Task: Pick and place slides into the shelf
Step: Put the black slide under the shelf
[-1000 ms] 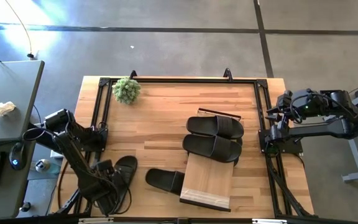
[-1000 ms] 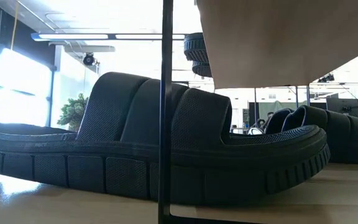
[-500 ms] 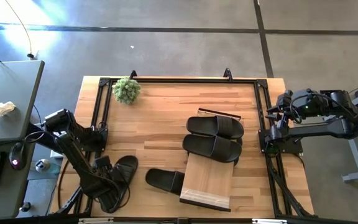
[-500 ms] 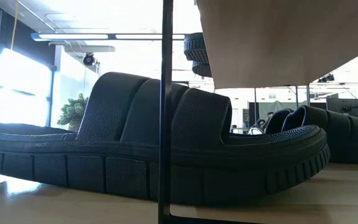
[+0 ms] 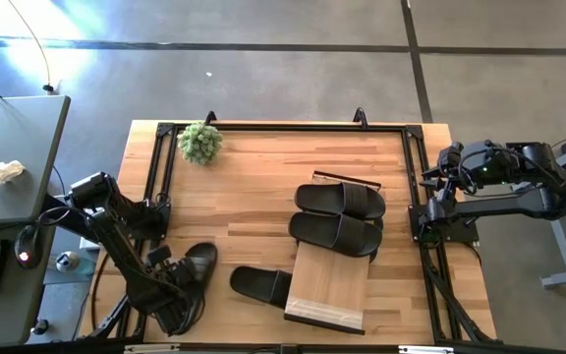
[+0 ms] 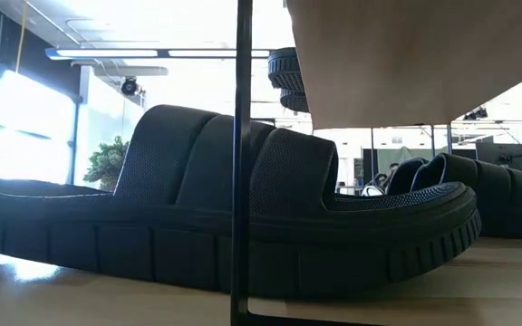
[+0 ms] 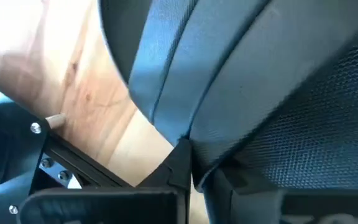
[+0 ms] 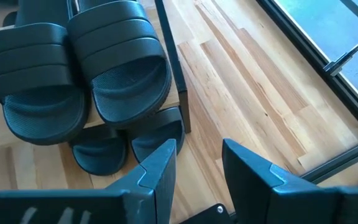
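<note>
On the wooden table point(image 5: 254, 187), toward its right half: the shelf point(image 5: 327, 285), a low light-wood rack with a plank top on a thin dark frame. Contents, top plank: two black slides point(image 5: 340, 200) point(image 5: 336, 234) lying side by side across its far end; the near end of the plank is bare. In the right wrist view the same pair point(image 8: 37, 78) point(image 8: 120, 62) rest together on the plank, and two more black slides point(image 8: 98, 152) point(image 8: 160, 137) lie below it on the table.

Loose on the table: one slide point(image 5: 259, 285) lying just beside the shelf's left edge, seen large and side-on in the low view point(image 6: 216, 217). Another slide point(image 5: 197, 267) lies near the table's front left corner.

Left gripper point(image 5: 177, 287): at the front left corner, over that slide. In the left wrist view its fingers point(image 7: 182, 165) are drawn narrow, pinched on the edge of the slide's strap point(image 7: 253, 93).

Right gripper point(image 8: 197, 162): parked at the table's right edge, fingers apart, holding nothing.

Also present: a small green plant point(image 5: 200, 143) at the table's far left corner.
</note>
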### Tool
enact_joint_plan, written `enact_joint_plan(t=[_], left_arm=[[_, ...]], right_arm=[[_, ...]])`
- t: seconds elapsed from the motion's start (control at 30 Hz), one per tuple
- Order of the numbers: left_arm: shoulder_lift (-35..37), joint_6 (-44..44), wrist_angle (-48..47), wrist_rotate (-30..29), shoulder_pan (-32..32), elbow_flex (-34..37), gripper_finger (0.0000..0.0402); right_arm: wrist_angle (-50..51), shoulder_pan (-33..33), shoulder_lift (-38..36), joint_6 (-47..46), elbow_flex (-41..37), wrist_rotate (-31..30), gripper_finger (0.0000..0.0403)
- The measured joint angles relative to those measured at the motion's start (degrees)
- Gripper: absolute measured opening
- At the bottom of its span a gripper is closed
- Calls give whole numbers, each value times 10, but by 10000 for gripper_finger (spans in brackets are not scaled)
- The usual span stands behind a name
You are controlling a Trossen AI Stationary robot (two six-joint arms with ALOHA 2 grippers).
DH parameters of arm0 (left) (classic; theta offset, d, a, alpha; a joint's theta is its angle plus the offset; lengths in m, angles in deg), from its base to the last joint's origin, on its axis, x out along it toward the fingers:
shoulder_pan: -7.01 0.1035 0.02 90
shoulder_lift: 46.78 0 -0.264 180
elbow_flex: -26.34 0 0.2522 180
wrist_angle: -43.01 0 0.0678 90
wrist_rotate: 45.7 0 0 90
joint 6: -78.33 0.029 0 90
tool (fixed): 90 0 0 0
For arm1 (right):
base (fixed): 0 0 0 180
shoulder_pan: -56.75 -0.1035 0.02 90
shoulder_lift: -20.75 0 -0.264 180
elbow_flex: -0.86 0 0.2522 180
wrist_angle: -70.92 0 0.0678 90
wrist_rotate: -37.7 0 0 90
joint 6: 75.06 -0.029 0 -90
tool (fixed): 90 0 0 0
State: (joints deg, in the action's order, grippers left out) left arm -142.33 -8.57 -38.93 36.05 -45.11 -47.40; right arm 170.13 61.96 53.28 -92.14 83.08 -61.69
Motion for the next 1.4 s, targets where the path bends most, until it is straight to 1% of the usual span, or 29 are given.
enact_joint_plan(t=[0.07,0.2,0.37,0.4,0.43,0.5,0.57,0.83,0.97,1.13,1.23,1.4], left_arm=[[-1,-13,-15,-16,0,-11,17],[1,-22,-78,-42,0,-58,6],[1,-29,-213,-100,1,-147,4],[2,-29,-223,-119,5,-163,4],[5,-8,-219,-140,10,-173,5],[16,49,-213,-174,24,-185,4],[20,111,-219,-184,56,-192,3],[26,452,-217,-186,207,-190,2],[36,585,-218,-197,273,-190,2],[36,773,-217,-199,343,-190,1],[36,882,-184,-201,376,-190,1],[36,1024,-73,-209,417,-190,0]], right_arm=[[0,0,0,0,0,-1,119],[0,0,0,0,0,-1,119],[0,0,0,0,0,-1,119],[0,0,0,1,0,-1,119],[0,0,0,4,0,-1,119],[0,0,0,7,0,-2,119],[0,0,0,11,0,-9,119],[2,0,0,21,0,-8,119],[5,0,0,33,0,-4,119],[5,0,0,56,0,-4,119],[5,0,0,56,0,-7,119],[-2,0,0,56,0,-13,119]])
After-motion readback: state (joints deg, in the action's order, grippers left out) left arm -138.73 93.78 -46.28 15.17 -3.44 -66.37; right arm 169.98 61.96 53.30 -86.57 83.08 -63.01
